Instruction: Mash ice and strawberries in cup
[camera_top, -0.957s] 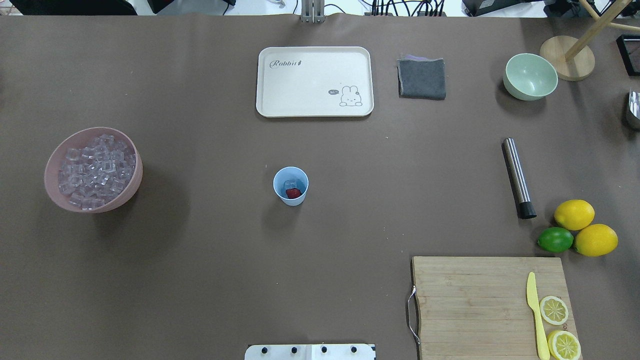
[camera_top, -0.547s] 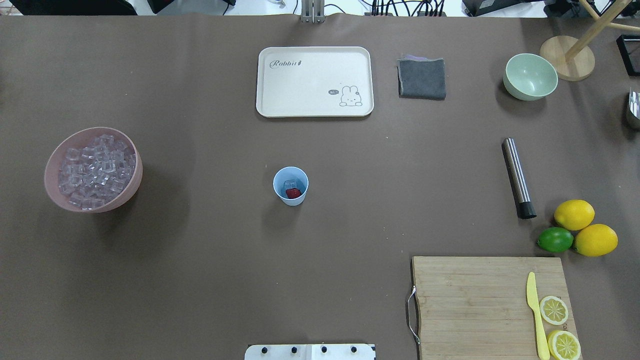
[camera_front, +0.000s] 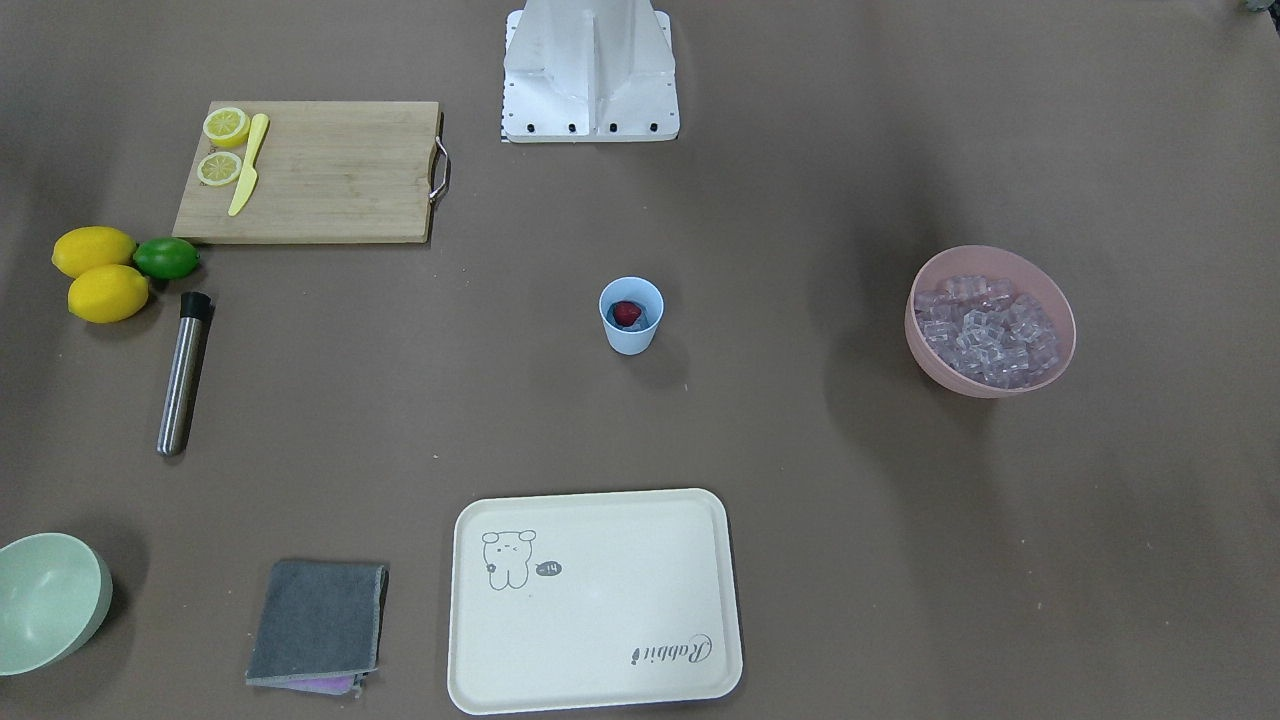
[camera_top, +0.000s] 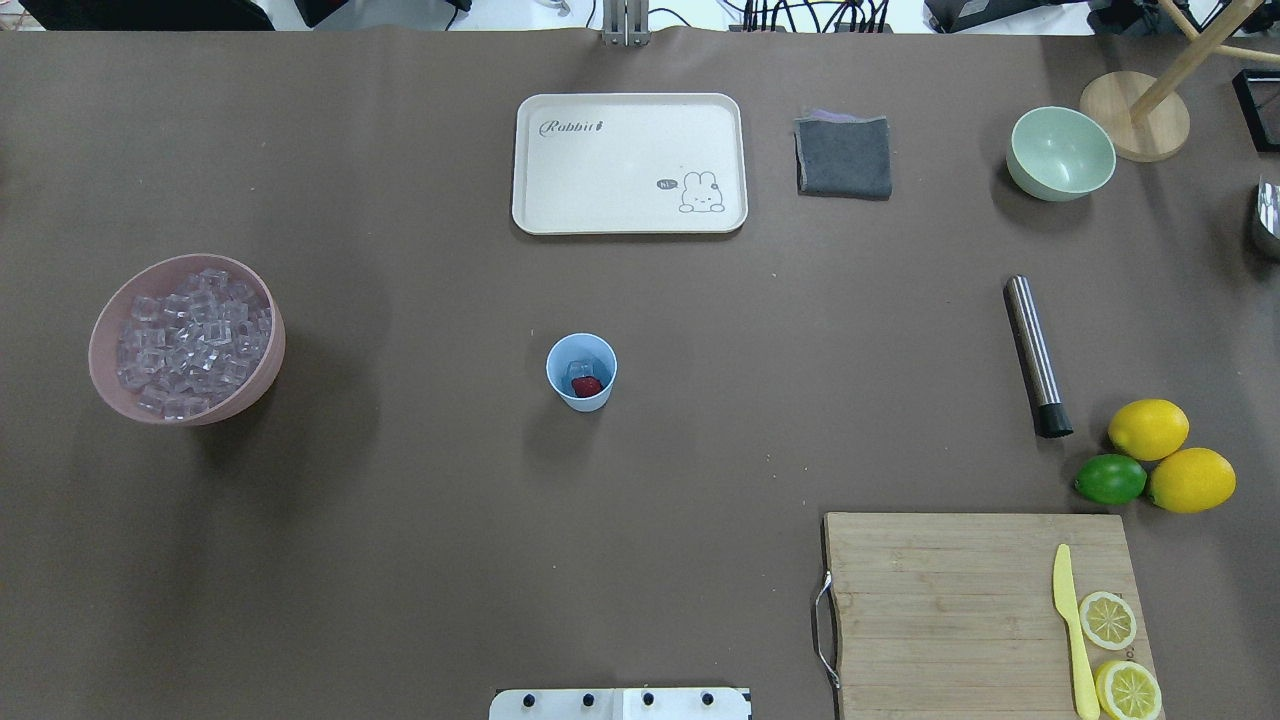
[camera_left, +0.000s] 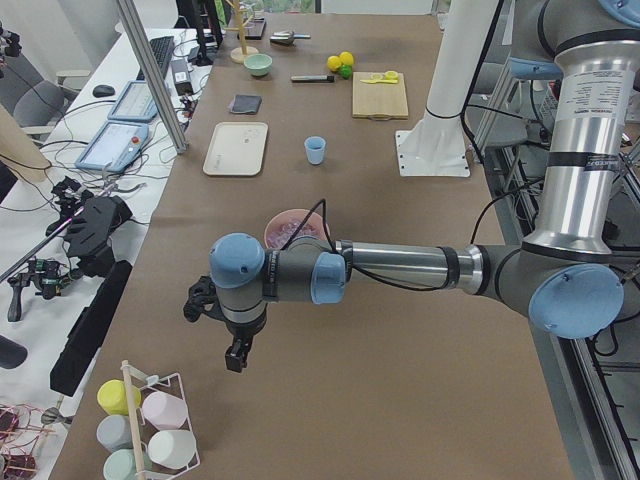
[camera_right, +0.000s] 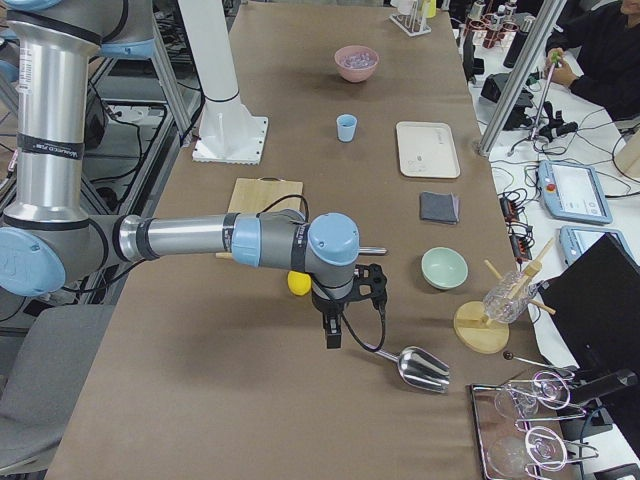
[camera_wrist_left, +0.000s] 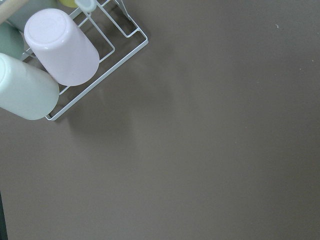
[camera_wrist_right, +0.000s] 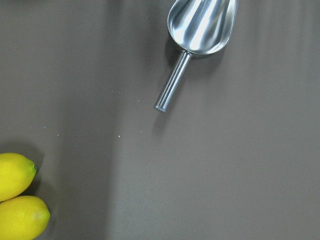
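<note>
Both arms moving; muddler (camera_top: 1037, 356) apart from cup (camera_top: 588, 403)

Several cups (camera_top: 581, 372), one strawberry (camera_top: 587, 386), two whole lemons (camera_top: 1148, 429), one lime (camera_top: 1110, 479), two lemon slices (camera_top: 1108, 620), two bowls (camera_top: 1060, 155), one tray (camera_top: 628, 163), one knife (camera_top: 1072, 630).

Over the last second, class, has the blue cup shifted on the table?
No. In the overhead view the cup stands in the same spot, just as far below the cream tray as before.
</note>
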